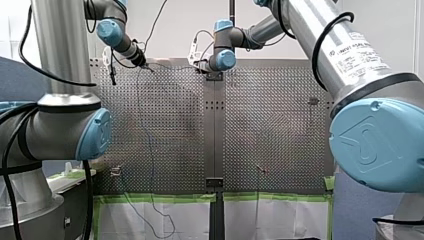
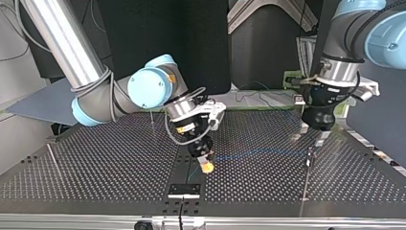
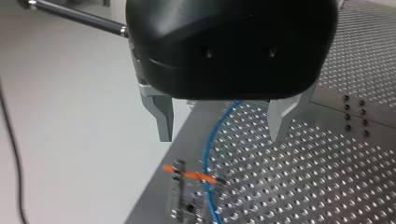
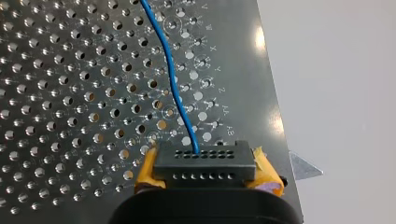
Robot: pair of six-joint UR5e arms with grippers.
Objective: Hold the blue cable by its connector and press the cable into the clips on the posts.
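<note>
Routing step: my right gripper (image 4: pixel 207 173) pinches the black connector (image 4: pixel 205 161), blue cable (image 4: pixel 170 70) at the orange clip (image 3: pixel 189 175) under my wide-open left gripper (image 3: pixel 219 123); next probably pressing it in.

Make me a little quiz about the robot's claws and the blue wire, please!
1. True or false: my right claw grips the black connector between yellow pads.
2. What colour is the cable leaving the connector? A red, B blue, C green.
3. Fill in: my left claw, with the orange clip ahead of it, is ____.
Key: 1 true; 2 B; 3 open.
</note>
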